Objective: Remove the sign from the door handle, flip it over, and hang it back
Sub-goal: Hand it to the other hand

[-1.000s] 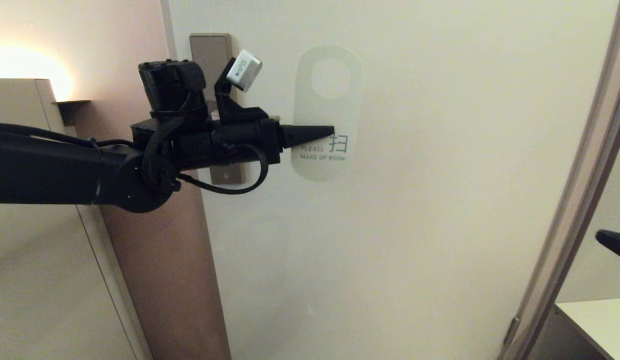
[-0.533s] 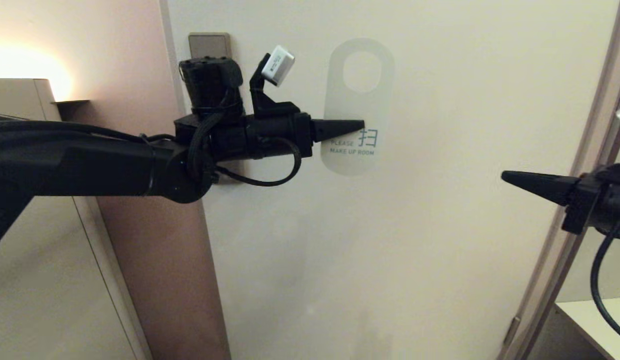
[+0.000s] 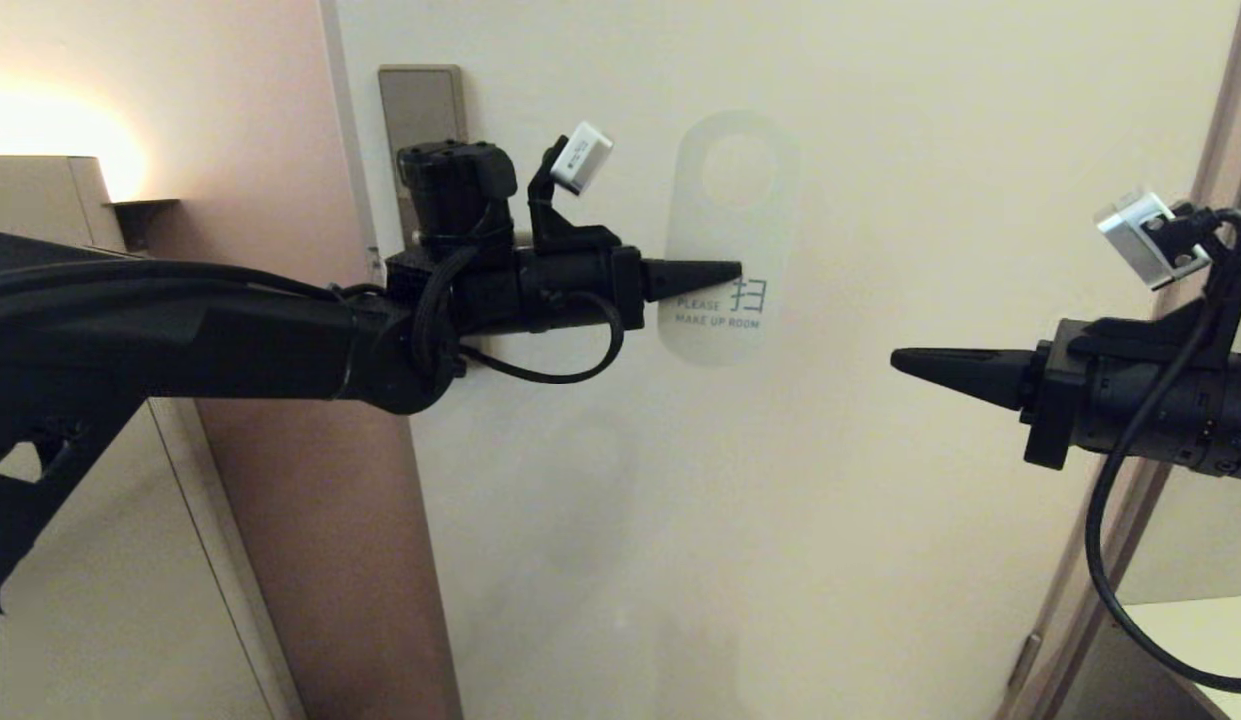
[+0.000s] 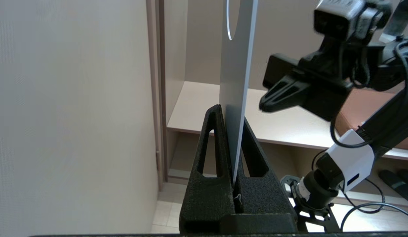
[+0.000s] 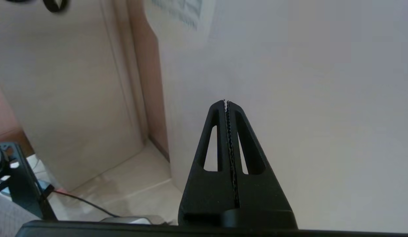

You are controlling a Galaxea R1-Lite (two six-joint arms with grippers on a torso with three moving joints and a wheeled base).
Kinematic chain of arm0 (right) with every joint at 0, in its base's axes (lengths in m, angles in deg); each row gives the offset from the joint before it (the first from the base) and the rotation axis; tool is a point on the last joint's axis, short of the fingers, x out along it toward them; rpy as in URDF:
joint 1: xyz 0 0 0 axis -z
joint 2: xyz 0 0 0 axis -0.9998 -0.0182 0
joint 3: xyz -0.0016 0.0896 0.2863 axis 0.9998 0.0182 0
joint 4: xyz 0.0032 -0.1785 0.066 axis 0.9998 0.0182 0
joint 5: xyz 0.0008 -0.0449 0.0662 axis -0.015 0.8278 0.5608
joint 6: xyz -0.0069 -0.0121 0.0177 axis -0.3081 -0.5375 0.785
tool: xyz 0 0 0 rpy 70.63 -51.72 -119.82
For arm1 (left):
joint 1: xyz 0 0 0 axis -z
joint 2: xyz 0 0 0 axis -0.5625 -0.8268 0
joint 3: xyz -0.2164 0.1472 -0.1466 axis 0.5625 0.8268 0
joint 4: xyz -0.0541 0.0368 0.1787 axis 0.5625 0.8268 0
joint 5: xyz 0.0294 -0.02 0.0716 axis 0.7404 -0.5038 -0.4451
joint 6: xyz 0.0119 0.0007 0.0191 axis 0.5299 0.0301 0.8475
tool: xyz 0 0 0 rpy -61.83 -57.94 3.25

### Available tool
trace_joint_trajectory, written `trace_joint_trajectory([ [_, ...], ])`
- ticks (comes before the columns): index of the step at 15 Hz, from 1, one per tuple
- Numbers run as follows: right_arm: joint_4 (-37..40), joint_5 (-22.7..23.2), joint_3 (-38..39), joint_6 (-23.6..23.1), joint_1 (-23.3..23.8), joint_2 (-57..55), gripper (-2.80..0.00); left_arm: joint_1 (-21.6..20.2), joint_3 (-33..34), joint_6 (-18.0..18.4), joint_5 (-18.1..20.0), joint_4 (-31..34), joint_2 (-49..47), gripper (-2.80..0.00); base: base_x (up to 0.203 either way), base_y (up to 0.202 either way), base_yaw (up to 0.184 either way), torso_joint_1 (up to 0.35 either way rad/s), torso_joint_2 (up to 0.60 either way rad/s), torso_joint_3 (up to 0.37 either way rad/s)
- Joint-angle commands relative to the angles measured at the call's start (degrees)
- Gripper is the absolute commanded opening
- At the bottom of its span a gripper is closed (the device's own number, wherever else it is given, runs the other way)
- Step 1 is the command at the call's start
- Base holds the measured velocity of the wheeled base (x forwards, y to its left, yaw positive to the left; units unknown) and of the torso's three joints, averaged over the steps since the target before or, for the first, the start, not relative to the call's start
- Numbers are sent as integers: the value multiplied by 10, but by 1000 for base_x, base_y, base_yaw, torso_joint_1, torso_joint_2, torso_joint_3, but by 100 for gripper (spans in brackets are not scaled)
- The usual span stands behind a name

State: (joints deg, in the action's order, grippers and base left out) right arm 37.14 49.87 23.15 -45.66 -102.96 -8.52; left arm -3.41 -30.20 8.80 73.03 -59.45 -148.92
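My left arm reaches in level from the left, its black wedge-fingered left gripper [image 3: 725,270] pointing to my right, fingers pinched together on the lower part of the flat white rounded-oblong sign [image 3: 731,236], which stands upright and edge-on between them. My right arm comes in level from the right and a little lower. Its black right gripper [image 3: 900,361] points back toward the left one, fingers pressed together on nothing, well apart from the sign.
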Motion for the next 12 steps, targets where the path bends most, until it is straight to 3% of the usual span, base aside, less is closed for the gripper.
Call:
trace_joint_trajectory([
  [1, -2, 2, -23, 0, -7, -22, -280, 2, 0, -1, 3, -2, -6, -280, 0, 0, 0, 0, 0, 0],
  [5, -2, 2, -72, 1, -20, -62, -280, 6, 0, -1, 2, -3, -15, -280, 0, 0, 0, 0, 0, 0],
  [12, -26, 1, -62, 2, -61, -90, -280, 5, -7, -21, 2, -22, -27, -280, 0, 0, 0, 0, 0, 0],
])
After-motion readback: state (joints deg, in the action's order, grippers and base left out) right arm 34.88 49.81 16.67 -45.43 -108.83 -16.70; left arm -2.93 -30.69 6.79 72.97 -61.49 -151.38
